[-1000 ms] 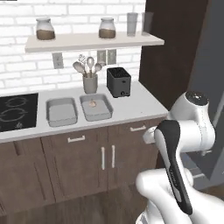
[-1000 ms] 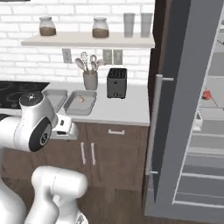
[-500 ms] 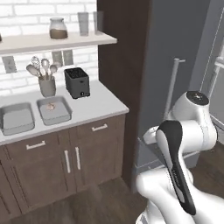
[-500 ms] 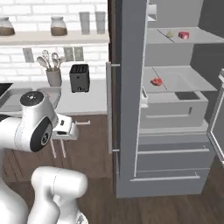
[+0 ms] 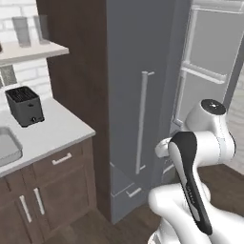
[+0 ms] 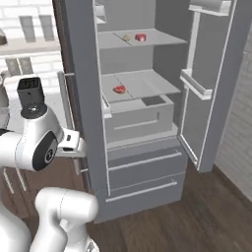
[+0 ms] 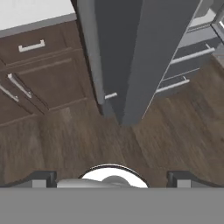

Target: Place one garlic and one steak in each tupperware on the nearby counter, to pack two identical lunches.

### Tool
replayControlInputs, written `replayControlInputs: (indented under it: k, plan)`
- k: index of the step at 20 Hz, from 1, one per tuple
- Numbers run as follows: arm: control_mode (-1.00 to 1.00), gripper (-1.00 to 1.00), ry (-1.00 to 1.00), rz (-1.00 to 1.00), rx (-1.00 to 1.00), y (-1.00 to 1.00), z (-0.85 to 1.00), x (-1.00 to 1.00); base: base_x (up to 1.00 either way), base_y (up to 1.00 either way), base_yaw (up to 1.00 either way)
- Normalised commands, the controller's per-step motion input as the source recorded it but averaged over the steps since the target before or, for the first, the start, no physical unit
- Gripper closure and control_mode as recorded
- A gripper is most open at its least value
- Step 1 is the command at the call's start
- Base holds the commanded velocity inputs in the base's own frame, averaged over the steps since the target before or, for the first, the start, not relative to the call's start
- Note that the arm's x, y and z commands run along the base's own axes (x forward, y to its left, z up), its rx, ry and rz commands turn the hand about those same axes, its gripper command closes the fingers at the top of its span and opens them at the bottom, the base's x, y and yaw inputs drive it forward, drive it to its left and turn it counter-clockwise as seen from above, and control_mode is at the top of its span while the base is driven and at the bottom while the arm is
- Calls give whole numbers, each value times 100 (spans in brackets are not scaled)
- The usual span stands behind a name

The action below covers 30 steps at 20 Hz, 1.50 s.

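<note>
In the right base view the fridge stands open. On its top shelf a tan-yellow garlic lies next to a red steak. A second steak rests on the middle shelf above the drawer. At the left edge of the left base view, one grey tupperware shows only in part on the pale counter. My gripper is open and holds nothing; it points down at the wooden floor beside the fridge door's edge, far from the food.
A black toaster stands on the counter near the wall. The open left fridge door with its long handle stands between the counter and the fridge shelves. The right door swings out to the right. Brown cabinets run under the counter.
The whole picture has shifted: the base has moved rightward from the counter to the open fridge. The arm keeps the same pose and the gripper stays open.
</note>
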Motion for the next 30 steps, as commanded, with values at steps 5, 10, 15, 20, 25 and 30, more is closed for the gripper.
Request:
replayControlInputs:
  k: [5,10,15,20,25,30]
  plan:
    - [100,-100,0,0,0,0,0,0,47,-56,-54]
    - [100,-100,0,0,0,0,0,0,33,-72,-52]
    - [100,-100,0,0,0,0,0,0,33,-44,-26]
    - [100,-100,0,0,0,0,0,0,61,0,30]
    - [100,-100,0,0,0,0,0,0,85,0,52]
    - [100,-100,0,0,0,0,0,0,91,0,51]
